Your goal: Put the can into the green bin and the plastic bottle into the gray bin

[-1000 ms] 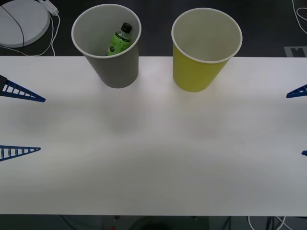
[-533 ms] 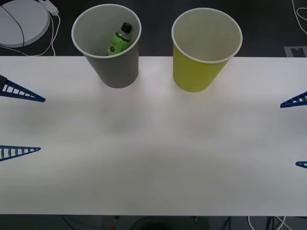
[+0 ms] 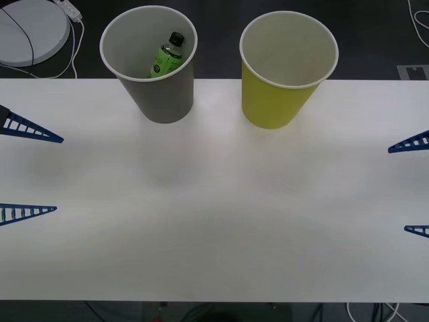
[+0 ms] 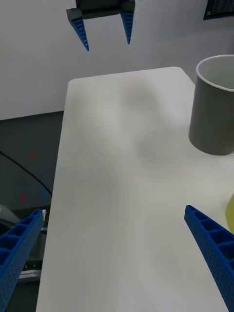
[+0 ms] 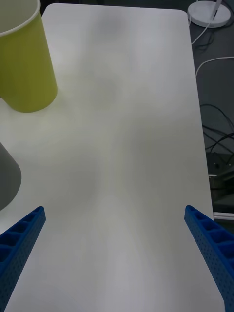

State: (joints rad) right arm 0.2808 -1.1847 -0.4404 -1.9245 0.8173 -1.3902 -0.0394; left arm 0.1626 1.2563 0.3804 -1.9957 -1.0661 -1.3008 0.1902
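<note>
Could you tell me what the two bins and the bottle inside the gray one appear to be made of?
The gray bin and the green bin look like matte coated paper: tapered like paper cups, with white insides and rolled white rims. The plastic bottle looks like clear glossy plastic holding green drink, with a black cap and a printed label.
</note>
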